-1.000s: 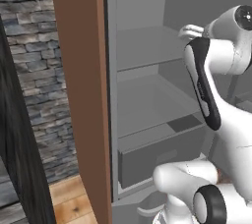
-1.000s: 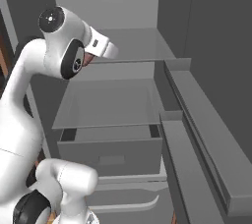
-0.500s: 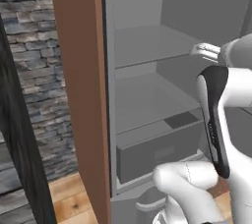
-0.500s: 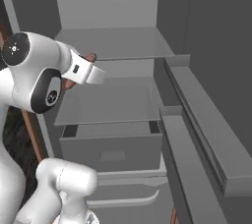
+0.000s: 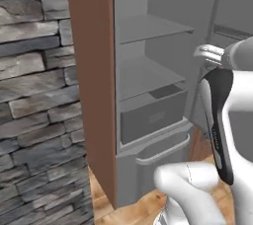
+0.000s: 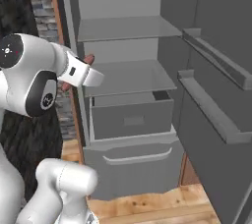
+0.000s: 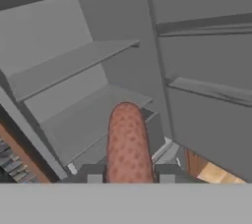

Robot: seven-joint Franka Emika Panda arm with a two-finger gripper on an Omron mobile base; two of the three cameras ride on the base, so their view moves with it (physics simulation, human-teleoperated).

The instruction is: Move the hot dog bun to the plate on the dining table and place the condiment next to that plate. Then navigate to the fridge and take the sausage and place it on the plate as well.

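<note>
— Where's the sausage (image 7: 128, 142)?

— Gripped in the jaws of the gripper (image 7: 127, 174), a finger (image 7: 93, 173) pressed against each side. In the hand view it sticks out lengthwise toward the fridge (image 6: 123, 36) interior. In the right base view, a bit of it (image 6: 89, 59) peeks out behind the white wrist.

— And relative to the fridge?

— In front of the open compartment, outside it, roughly level with the lower shelf (image 6: 129, 76), toward the fridge's left wall.

— What else is there?

— A grey drawer (image 6: 130, 118) under that shelf, an upper shelf (image 6: 127, 27) above it, the open fridge door (image 6: 216, 95) with its bins on the right, and a stone wall (image 5: 34, 100) left of the fridge's brown side panel (image 5: 94, 81).
</note>
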